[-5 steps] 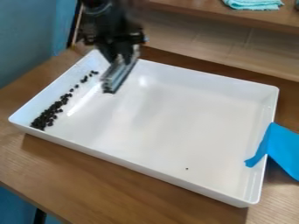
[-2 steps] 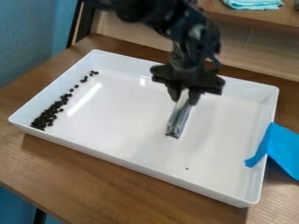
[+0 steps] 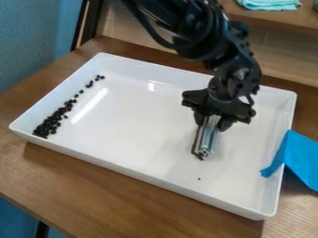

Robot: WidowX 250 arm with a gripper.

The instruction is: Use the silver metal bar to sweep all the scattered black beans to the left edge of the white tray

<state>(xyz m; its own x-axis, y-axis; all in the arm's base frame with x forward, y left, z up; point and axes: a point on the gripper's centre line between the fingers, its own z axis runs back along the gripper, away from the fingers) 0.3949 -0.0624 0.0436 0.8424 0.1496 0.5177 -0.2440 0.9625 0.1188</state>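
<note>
Gripper [image 3: 212,122]: fingers clamped on the upper end of a metal bar [image 3: 207,138], which slants down over the right half of a white tray [image 3: 130,125]; whether its lower end touches the floor cannot be told. Judged handling: bar stiff, fairly light, smooth enough to twist; a firm hold across its upper end is suitable. Small black beads [image 3: 53,122] lie along the left edge, thickest at the near-left corner; likely light, hard and prone to roll. One dark speck [image 3: 199,179] lies near the front edge. Tray appears smooth and shiny, on a wooden table [image 3: 81,186]. Blue sheet [image 3: 299,155] hangs over the right edge. Behind: a wooden shelf [image 3: 279,19] bearing a folded teal cloth [image 3: 269,4]; blue wall [image 3: 37,46] at left.
</note>
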